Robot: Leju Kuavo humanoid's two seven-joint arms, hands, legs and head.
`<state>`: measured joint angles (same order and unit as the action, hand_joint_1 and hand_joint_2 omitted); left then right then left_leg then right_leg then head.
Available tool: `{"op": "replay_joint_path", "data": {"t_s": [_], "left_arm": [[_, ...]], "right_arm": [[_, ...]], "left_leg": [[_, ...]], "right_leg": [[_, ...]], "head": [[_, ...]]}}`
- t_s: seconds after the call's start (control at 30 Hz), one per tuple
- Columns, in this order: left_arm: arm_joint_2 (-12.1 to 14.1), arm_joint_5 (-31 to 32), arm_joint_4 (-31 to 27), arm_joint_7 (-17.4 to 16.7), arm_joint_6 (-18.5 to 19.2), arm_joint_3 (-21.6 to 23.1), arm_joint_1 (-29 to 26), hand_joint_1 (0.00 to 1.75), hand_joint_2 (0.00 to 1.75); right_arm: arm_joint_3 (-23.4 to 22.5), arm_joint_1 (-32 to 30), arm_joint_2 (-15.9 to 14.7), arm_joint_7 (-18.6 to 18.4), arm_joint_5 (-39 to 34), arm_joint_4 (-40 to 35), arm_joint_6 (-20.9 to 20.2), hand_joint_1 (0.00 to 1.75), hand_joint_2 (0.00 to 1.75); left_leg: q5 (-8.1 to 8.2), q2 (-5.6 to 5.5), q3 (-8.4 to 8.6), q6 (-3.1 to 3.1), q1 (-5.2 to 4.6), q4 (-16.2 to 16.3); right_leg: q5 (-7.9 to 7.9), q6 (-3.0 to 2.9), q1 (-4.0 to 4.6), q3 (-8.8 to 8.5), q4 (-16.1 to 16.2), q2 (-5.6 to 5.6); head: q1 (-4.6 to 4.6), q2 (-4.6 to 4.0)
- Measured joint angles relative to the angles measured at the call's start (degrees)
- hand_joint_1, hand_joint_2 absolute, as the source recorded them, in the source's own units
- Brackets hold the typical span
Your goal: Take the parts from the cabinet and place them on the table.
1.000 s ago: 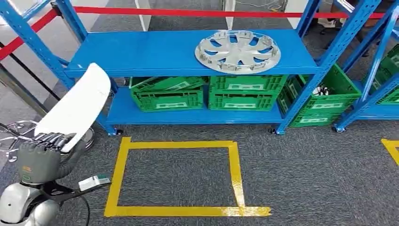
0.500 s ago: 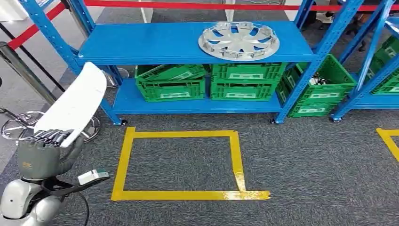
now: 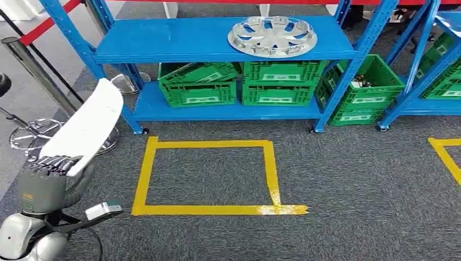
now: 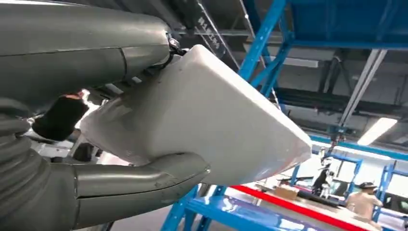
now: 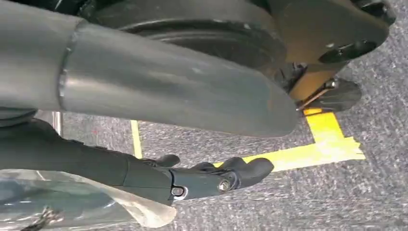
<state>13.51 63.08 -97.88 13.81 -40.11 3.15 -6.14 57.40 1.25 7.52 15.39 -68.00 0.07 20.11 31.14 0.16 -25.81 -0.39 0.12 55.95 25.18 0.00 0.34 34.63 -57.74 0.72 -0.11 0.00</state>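
My left hand point(image 3: 46, 182) grips the lower end of a long white curved part point(image 3: 87, 128), which stands up tilted at the picture's left. In the left wrist view the thumb point(image 4: 134, 180) is under the white part point(image 4: 202, 115) and the fingers are over it. A silver wheel cover point(image 3: 272, 36) lies on the top level of the blue shelf rack point(image 3: 179, 41). My right hand point(image 5: 192, 178) hangs over the carpet, its dark fingers stretched out and apart from the thumb, with nothing between them. A translucent sheet point(image 5: 72, 202) lies beside the fingers.
Green crates point(image 3: 198, 84) fill the rack's lower level, and more sit to the right point(image 3: 361, 92). A yellow tape square point(image 3: 144, 174) marks the grey carpet in front of the rack. A stanchion post point(image 3: 32, 65) and a chrome stool base point(image 3: 32, 136) stand at left.
The whole picture has shifted: the rack and the tape square sit higher now, so the camera has moved. My left hand still holds the white part the same way.
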Motion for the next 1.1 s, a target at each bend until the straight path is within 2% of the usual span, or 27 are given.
{"op": "replay_joint_path", "data": {"t_s": [0.07, 0.1, 0.13, 0.17, 0.2, 0.23, 0.27, 0.3, 0.33, 0.37, 0.4, 0.43, 0.47, 0.57, 0.6, 0.63, 0.67, 0.7, 0.73, 0.77, 0.8, 0.83, 0.9, 0.93, 0.97, 1.03, 1.1], "left_arm": [[0.0, -0.2, 0.0, 0.0, 0.0, 0.0, -0.1, 1.75, 1.75], [0.0, -0.2, 0.0, 0.0, 0.0, 0.0, -0.1, 1.75, 1.75], [0.0, -0.2, 0.0, 0.0, 0.0, 0.0, -0.2, 1.75, 1.75], [0.0, -0.2, 0.0, 0.0, 0.0, 0.0, -0.2, 1.75, 1.75], [0.0, -0.2, 0.0, 0.1, 0.0, 0.0, -0.3, 1.75, 1.75], [0.0, -0.2, 0.0, 0.1, 0.0, 0.0, -0.3, 1.75, 1.75], [0.0, -0.3, 0.0, 0.2, 0.0, 0.0, -0.3, 1.75, 1.75], [0.0, -0.3, 0.0, 0.2, 0.0, 0.0, -0.3, 1.75, 1.75], [0.0, -0.2, 0.0, 0.2, 0.0, 0.0, -0.3, 1.75, 1.75], [0.0, -0.3, 0.0, 0.3, 0.0, 0.1, -0.3, 1.75, 1.75], [0.0, -0.3, 0.0, 0.4, 0.0, 0.0, -0.3, 1.75, 1.75], [0.0, -0.4, 0.0, 0.5, 0.0, 0.0, -0.3, 1.75, 1.75], [0.0, -0.5, 0.0, 0.6, 0.0, 0.0, -0.3, 1.75, 1.75], [0.0, -0.6, 0.0, 0.8, 0.0, 0.0, -0.3, 1.75, 1.75], [0.0, -0.6, 0.0, 0.8, 0.0, 0.0, -0.4, 1.75, 1.75], [0.1, -0.7, 0.0, 0.8, 0.0, 0.0, -0.5, 1.75, 1.75], [0.1, -0.7, 0.0, 0.8, 0.0, 0.0, -0.5, 1.75, 1.75], [0.1, -0.7, 0.0, 0.8, 0.0, 0.0, -0.5, 1.75, 1.75], [0.1, -0.7, 0.0, 0.8, 0.0, 0.0, -0.5, 1.75, 1.75], [0.1, -0.7, 0.0, 0.8, 0.0, 0.0, -0.5, 1.75, 1.75], [0.1, -0.7, 0.0, 0.8, 0.0, 0.0, -0.5, 1.75, 1.75], [0.2, -0.7, 0.0, 0.7, 0.0, 0.1, -0.5, 1.75, 1.75], [0.3, -0.7, 0.0, 0.4, 0.0, 0.1, -0.5, 1.75, 1.75], [0.4, -0.8, 0.0, 0.4, 0.0, 0.2, -0.3, 1.75, 1.75], [0.5, -0.9, 0.0, 0.3, 0.0, 0.2, -0.3, 1.75, 1.75], [0.6, -1.0, 0.0, 0.1, 0.0, 0.4, -0.2, 1.75, 1.75], [0.7, -1.3, 0.0, 0.0, 0.0, 0.4, -0.2, 1.75, 1.75]], "right_arm": [[0.0, -0.2, 0.0, 0.0, 0.0, 0.0, 0.0, 0.0, 0.0], [0.0, -0.1, -0.1, 0.0, 0.0, 0.2, 0.0, 0.0, 0.0], [0.0, -0.1, -0.1, 0.0, 0.0, 0.2, 0.0, 0.0, 0.0], [0.0, -0.2, -0.1, 0.0, 0.0, 0.2, 0.0, 0.0, 0.0], [0.0, -0.1, -0.1, 0.0, 0.0, 0.2, 0.0, 0.0, 0.0], [0.0, -0.1, -0.1, 0.0, 0.0, 0.2, -0.1, 0.0, 0.0], [0.0, -0.1, -0.1, 0.1, 0.0, 0.2, -0.2, 0.0, 0.0], [0.0, -0.1, -0.1, 0.1, 0.1, 0.2, -0.2, 0.0, 0.0], [0.0, 0.0, -0.1, 0.1, 0.1, 0.2, -0.2, 0.0, 0.0], [0.0, 0.0, -0.1, 0.2, 0.2, 0.2, -0.3, 0.0, 0.0], [0.0, 0.2, -0.1, 0.2, 0.2, 0.2, -0.3, 0.0, 0.0], [0.0, 0.3, -0.1, 0.2, 0.3, 0.2, -0.3, 0.0, 0.0], [0.0, 0.4, -0.1, 0.3, 0.3, 0.2, -0.3, 0.0, 0.0], [0.0, 0.4, -0.1, 0.2, 0.3, 0.2, -0.4, 0.0, 0.0], [0.0, 0.4, -0.1, 0.2, 0.3, 0.2, -0.4, 0.0, 0.0], [0.0, 0.4, -0.1, 0.2, 0.3, 0.2, -0.4, 0.0, 0.0], [0.0, 0.4, -0.1, 0.2, 0.3, 0.2, -0.4, 0.0, 0.0], [0.0, 0.4, -0.1, 0.2, 0.3, 0.2, -0.5, 0.0, 0.0], [0.0, 0.5, -0.1, 0.2, 0.3, 0.2, -0.5, 0.0, 0.0], [0.0, 0.5, -0.1, 0.2, 0.3, 0.2, -0.5, 0.0, 0.0], [0.0, 0.4, -0.1, 0.2, 0.3, 0.2, -0.5, 0.0, 0.0], [0.0, 0.4, -0.1, 0.2, 0.2, 0.2, -0.6, 0.0, 0.0], [0.0, 0.5, 0.0, 0.2, 0.2, 0.2, -0.6, 0.0, 0.0], [0.0, 0.5, 0.0, 0.2, 0.2, 0.2, -0.6, 0.0, 0.0], [0.0, 0.6, 0.1, 0.2, 0.2, 0.2, -0.5, 0.0, 0.0], [0.0, 0.6, 0.1, 0.2, 0.1, 0.2, -0.5, 0.0, 0.0], [0.0, 0.5, 0.1, 0.2, 0.1, 0.2, -0.5, 0.0, 0.0]], "left_leg": [[-1.1, 0.07, -1.29, 0.81, 0.02, -0.1], [-1.87, 0.55, -1.83, 1.22, 0.37, -0.3], [-2.57, 0.44, -2.73, 1.85, 0.34, -0.3], [-3.3, 0.49, -3.52, 2.02, 0.32, -0.3], [-4.02, 0.52, -4.4, 2.06, 0.25, -0.2], [-4.81, 0.52, -5.42, 2.08, 0.18, -0.2], [-5.51, 0.54, -6.4, 2.03, 0.15, -0.1], [-6.16, 0.58, -7.34, 1.97, 0.12, 0.0], [-6.81, 0.6, -8.37, 1.83, 0.11, 0.3], [-7.33, 0.59, -9.25, 1.7, 0.1, 0.5], [-7.88, 0.55, -9.79, 1.51, 0.1, 0.8], [-8.3, 0.51, -10.26, 1.23, -0.08, 1.0], [-8.91, 0.52, -10.59, 0.96, -0.22, 1.2], [-11.03, 0.53, -10.97, 0.12, -0.01, 0.5], [-10.46, 0.42, -11.38, -0.19, 0.12, 0.7], [-7.59, 0.25, -11.82, -0.66, 0.11, 1.9], [-3.55, 0.23, -12.41, -0.96, 0.27, 5.3], [0.1, 0.23, -13.3, -1.26, 0.35, 10.0], [2.56, 0.24, -14.08, -1.48, 0.4, 14.7], [3.13, 0.23, -14.29, -1.62, 0.45, 17.9], [2.13, 0.22, -13.67, -1.7, 0.48, 18.9], [0.2, 0.23, -11.9, -1.73, 0.53, 17.4], [-3.2, 0.22, -5.6, -1.59, 0.62, 8.3], [-1.73, 0.1, -3.0, -1.4, 0.64, 3.6], [-1.06, -0.05, -1.6, -1.11, 0.33, 1.2], [-0.94, -0.03, -1.94, -0.57, 0.13, 0.7], [-1.77, 0.04, -2.54, 0.61, 0.27, 0.2]], "right_leg": [[-1.15, 0.91, 0.07, 0.49, 0.2, -0.03], [0.09, 1.04, -0.13, 1.01, -0.4, -0.3], [3.46, 1.33, -0.14, 2.15, -2.1, -0.4], [7.33, 1.59, -0.34, 3.14, -5.7, -0.47], [10.34, 1.83, -0.38, 3.98, -9.8, -0.49], [12.19, 2.01, -0.38, 4.7, -14.1, -0.49], [11.93, 2.08, -0.38, 4.75, -16.9, -0.49], [10.04, 2.1, -0.38, 3.87, -17.4, -0.49], [7.22, 2.06, -0.38, 1.84, -15.7, -0.49], [5.22, 1.87, -0.38, -1.04, -12.2, -0.5], [4.73, 1.62, -0.37, -4.65, -7.2, -0.51], [6.37, 1.3, -0.27, -8.93, -1.4, -0.57], [7.84, 1.06, -0.19, -12.0, 3.6, -0.61], [7.0, 0.19, 0.12, -10.17, 3.5, -0.73], [6.14, -0.42, -0.49, -9.64, 3.8, -0.43], [5.51, -1.09, -0.37, -8.93, 3.8, -0.31], [4.88, -1.34, -0.36, -8.24, 3.7, -0.25], [4.2, -1.43, -0.33, -7.82, 3.5, -0.21], [3.57, -1.47, -0.28, -6.78, 3.2, -0.18], [3.01, -1.45, -0.29, -5.68, 2.7, -0.15], [2.57, -1.4, -0.31, -4.51, 2.2, -0.13], [2.19, -1.28, -0.35, -3.36, 1.6, -0.11], [1.76, -0.86, -0.44, -1.55, 0.6, -0.19], [1.62, -0.64, -0.38, -0.94, 0.3, -0.21], [1.33, -0.26, -0.15, -0.49, 0.0, -0.21], [0.29, 0.42, -0.22, -0.04, 0.2, -0.22], [-0.42, 1.22, -0.14, 0.19, 0.3, -0.24]], "head": [[0.02, 0.0], [-0.02, 0.0], [0.22, 0.0], [0.46, 0.0], [0.53, 0.0], [0.59, 0.0], [0.61, 0.0], [0.63, 0.0], [0.61, 0.0], [0.61, 0.0], [0.64, 0.0], [0.65, 0.0], [0.57, 0.0], [0.59, 0.0], [0.72, 0.0], [0.5, 0.0], [0.11, 0.0], [0.07, 0.0], [0.02, 0.0], [0.0, 0.0], [-0.04, 0.0], [-0.04, 0.0], [-0.07, 0.0], [-0.07, 0.0], [0.0, 0.0], [-0.11, 0.0], [-0.05, 0.0]]}}
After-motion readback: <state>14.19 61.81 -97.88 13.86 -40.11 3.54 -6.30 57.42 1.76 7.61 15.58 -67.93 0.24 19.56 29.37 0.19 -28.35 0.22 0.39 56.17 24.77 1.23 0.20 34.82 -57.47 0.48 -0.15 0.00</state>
